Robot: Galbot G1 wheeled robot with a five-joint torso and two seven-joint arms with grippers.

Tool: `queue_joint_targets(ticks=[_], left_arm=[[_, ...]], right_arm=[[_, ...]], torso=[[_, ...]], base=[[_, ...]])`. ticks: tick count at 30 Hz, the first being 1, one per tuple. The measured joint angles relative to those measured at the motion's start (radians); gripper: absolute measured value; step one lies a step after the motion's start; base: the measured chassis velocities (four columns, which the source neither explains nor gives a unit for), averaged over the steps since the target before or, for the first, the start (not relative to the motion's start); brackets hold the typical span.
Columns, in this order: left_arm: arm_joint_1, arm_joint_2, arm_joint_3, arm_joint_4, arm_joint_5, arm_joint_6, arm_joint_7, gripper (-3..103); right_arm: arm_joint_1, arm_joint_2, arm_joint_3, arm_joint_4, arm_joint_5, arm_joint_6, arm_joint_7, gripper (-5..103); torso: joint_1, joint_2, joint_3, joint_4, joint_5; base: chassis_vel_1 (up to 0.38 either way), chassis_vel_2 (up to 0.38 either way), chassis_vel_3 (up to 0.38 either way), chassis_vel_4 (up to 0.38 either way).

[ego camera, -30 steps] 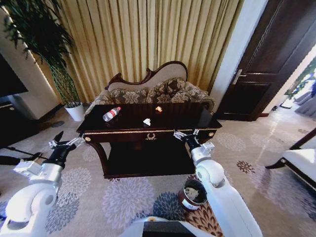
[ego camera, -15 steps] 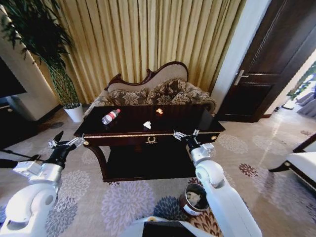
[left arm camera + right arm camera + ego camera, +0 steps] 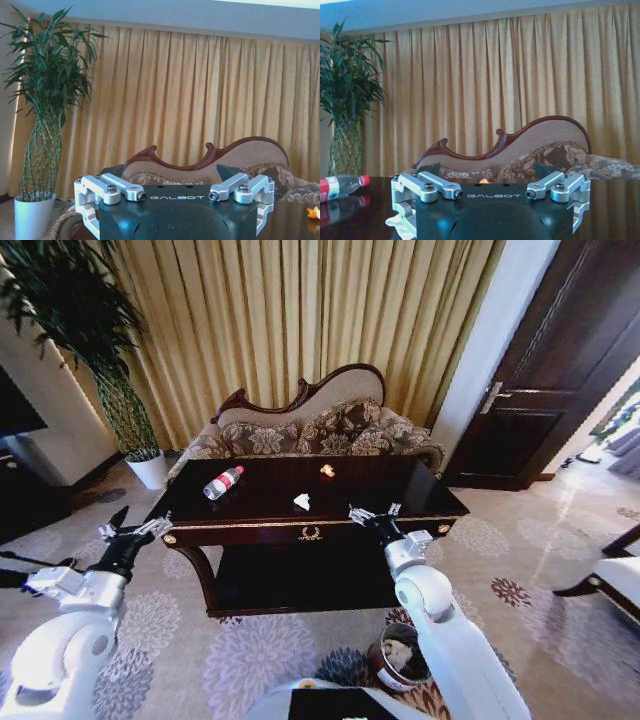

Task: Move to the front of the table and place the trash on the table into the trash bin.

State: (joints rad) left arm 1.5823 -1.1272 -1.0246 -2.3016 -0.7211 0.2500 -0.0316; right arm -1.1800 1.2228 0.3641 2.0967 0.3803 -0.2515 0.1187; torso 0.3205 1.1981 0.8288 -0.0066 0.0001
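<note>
At the left edge of the head view, the left gripper is held out level in front of the robot, its fingers spread apart and holding nothing, just off the left front corner of the table. A potted plant stands on the floor beyond that corner, against the curtains. On the glossy tabletop lie the bottle on its side towards the left, a crumpled white paper scrap near the middle, and a small orange bit farther back. A patterned sofa sits right behind the table. To the right, the right gripper reaches forward at the table's front edge, jaws apart and empty. Beside the right arm, low on the carpet, stands the trash bin, with pale scraps inside.
</note>
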Motion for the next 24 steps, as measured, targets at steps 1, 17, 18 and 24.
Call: queue_joint_targets(ticks=[1, 17, 18, 24], left_arm=[[0.0, 0.001, 0.0, 0.0, 0.0, 0.0, 0.0, 100], [0.006, 0.014, 0.01, -0.032, 0.004, 0.022, -0.031, 100], [0.009, 0.015, 0.01, -0.035, 0.004, 0.022, -0.035, 100], [0.033, 0.006, -0.008, -0.044, 0.008, 0.023, -0.053, 100]], right_arm=[[0.023, -0.012, -0.005, -0.009, 0.028, 0.0, 0.0, 100], [0.373, -0.107, -0.13, -0.133, 0.31, -0.131, 0.0, 100], [0.397, -0.104, -0.148, -0.15, 0.315, -0.135, 0.0, 100], [0.597, -0.05, -0.3, -0.337, 0.321, -0.138, 0.0, 100]], torso=[[0.0, 0.0, 0.0, 0.0, 0.0], [0.0, 0.0, 0.0, 0.0, -0.0002], [0.0, 0.0, 0.0, 0.0001, -0.0003], [0.0, 0.0, 0.0, 0.0004, -0.0001]], base=[[0.0, 0.0, 0.0, 0.0], [0.0, 0.0, 0.0, 0.0], [0.0, 0.0, 0.0, 0.0], [0.0, 0.0, 0.0, 0.0]])
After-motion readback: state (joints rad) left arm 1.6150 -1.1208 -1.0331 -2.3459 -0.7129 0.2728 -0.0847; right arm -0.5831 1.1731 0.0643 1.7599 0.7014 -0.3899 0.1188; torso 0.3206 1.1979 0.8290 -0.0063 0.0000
